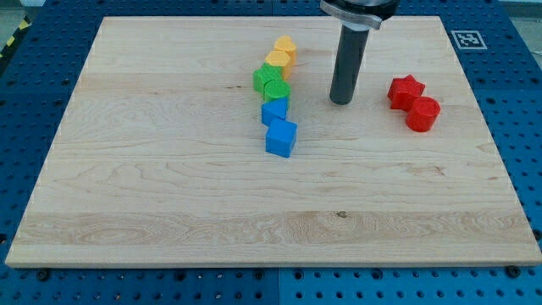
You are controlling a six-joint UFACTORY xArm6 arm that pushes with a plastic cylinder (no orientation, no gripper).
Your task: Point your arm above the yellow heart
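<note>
Two yellow blocks sit at the top of a column of blocks: the upper one (285, 47) and one just below it (277, 60); the upper one is the heart. Below them are two green blocks (264, 77) (276, 90), then two blue blocks (274, 112) (281, 138). My tip (340, 101) rests on the board to the right of the green blocks, well right of and below the yellow ones, touching no block.
A red star (405, 90) and a red rounded block (423, 113) lie to the right of my tip. The wooden board (169, 169) lies on a blue perforated table. A marker tag (467, 39) is at the top right corner.
</note>
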